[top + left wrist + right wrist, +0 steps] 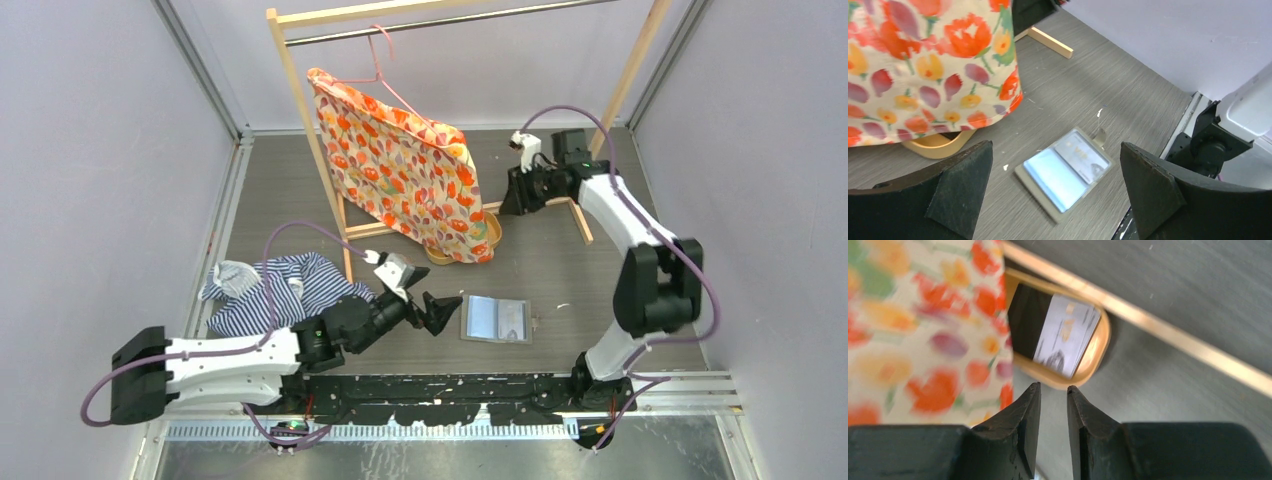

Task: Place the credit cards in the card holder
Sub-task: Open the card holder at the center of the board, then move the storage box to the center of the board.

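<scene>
A striped garment [268, 290] lies crumpled at the table's [560, 255] left. Beside it the left arm [220, 365] reaches rightward, well above the table. The left gripper [446, 314] is spread wide and holds nothing; in its wrist view the two fingers [960, 200] stand far apart at the frame's sides.

Just right of that gripper, and not touching it, the card holder [497, 319] lies opened flat on the table with its clear sleeves up. The left wrist view shows a pale card [1083, 156] in its right half and a small tab at its far edge.

Behind it, a floral cloth [400, 170] hangs from a hanger on a wooden rack [300, 110]. Its lower hem drapes over an oval tray [486, 243].

The right gripper [516, 196] hovers just right of the tray. In its wrist view the fingers [1025, 425] are almost closed, with only a narrow slit between them and nothing gripped. Beyond their tips, the tray's uncovered end holds a black card [1027, 320] and, partly over it, a stack of white cards [1066, 335]. The right arm [645, 270] bends back along the table's right side.
</scene>
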